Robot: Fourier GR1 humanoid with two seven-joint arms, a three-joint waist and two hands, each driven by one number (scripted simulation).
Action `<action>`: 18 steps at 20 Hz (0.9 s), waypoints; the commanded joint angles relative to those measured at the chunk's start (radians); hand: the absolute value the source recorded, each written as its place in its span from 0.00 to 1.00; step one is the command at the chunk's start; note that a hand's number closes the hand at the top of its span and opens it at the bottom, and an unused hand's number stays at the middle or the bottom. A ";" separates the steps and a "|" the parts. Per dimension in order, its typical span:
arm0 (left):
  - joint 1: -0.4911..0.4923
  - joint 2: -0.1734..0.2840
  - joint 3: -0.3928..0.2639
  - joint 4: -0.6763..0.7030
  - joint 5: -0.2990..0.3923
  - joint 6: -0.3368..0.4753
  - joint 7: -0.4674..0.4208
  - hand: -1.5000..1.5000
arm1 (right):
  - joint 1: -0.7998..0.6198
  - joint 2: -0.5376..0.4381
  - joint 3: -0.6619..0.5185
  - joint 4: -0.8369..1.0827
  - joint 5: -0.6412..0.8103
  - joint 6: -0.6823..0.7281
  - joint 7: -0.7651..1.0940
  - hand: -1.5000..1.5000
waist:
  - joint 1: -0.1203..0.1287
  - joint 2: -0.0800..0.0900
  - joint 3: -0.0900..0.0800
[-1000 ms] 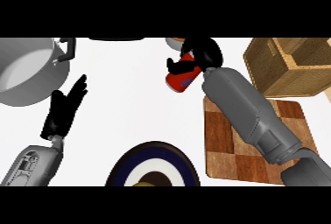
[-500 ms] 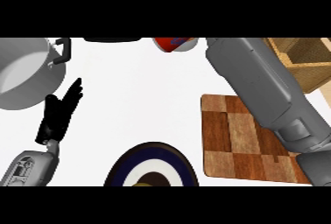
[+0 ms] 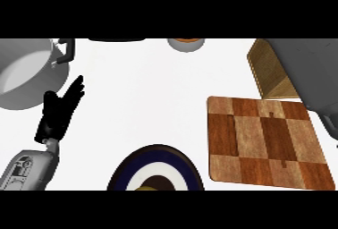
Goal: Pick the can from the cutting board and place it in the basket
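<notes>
**Q:** Where was the can?

**A:** It showed nowhere in the head view. The cutting board [image 3: 267,141] lay bare at the right of the desk [image 3: 152,98], so the can was judged to be already lifted off, presumably carried by the right hand, which was out of view; only the grey right forearm [image 3: 310,71] showed, covering much of the basket [image 3: 271,74].

**Q:** And the left hand?

**A:** The left hand [image 3: 58,112] rested at the left, fingers straight and pressed together, holding nothing, just beside the pot [image 3: 26,74].

**Q:** What room remained?

**A:** Open desk ran between pot and board. The plate [image 3: 155,172] sat at the near edge, a small cup [image 3: 185,44] at the far edge.
</notes>
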 commanded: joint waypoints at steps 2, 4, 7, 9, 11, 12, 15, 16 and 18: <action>-0.001 -0.019 0.002 0.031 -0.027 0.023 -0.041 0.50 | -0.078 -0.119 0.035 0.096 0.079 0.156 0.038 1.00 | 0.005 0.006 -0.002; 0.006 -0.044 -0.022 -0.001 -0.022 0.016 -0.022 0.50 | -0.091 -0.147 0.058 0.149 0.126 0.181 0.038 1.00 | 0.012 0.007 -0.001; -0.013 -0.027 -0.023 -0.018 -0.032 0.008 -0.007 0.50 | -0.079 -0.203 0.096 0.242 0.176 0.252 -0.008 1.00 | 0.024 0.013 -0.001; -0.007 -0.020 -0.005 0.005 -0.021 -0.006 -0.011 0.50 | -0.066 -0.232 0.088 0.272 0.188 0.268 -0.049 1.00 | 0.019 0.012 -0.001; 0.035 -0.007 -0.001 -0.026 -0.019 -0.022 -0.020 0.50 | -0.064 -0.244 0.058 0.285 0.180 0.291 -0.052 1.00 | 0.016 0.006 0.000; -0.009 -0.020 -0.005 -0.045 -0.026 0.003 0.030 0.50 | -0.003 -0.281 0.056 0.323 0.191 0.235 -0.131 1.00 | 0.018 0.011 0.001; 0.018 0.005 0.036 -0.029 -0.013 -0.016 -0.013 0.50 | 0.040 -0.297 0.068 0.316 0.223 0.244 -0.142 1.00 | 0.008 0.006 0.000; 0.020 -0.021 0.013 0.004 -0.041 0.000 -0.028 0.50 | 0.023 -0.316 0.042 0.336 0.219 0.248 -0.157 1.00 | 0.008 0.008 0.000; 0.025 -0.025 0.013 -0.024 -0.027 -0.012 -0.016 0.50 | 0.062 -0.350 0.011 0.380 0.212 0.193 -0.263 1.00 | 0.015 0.010 0.001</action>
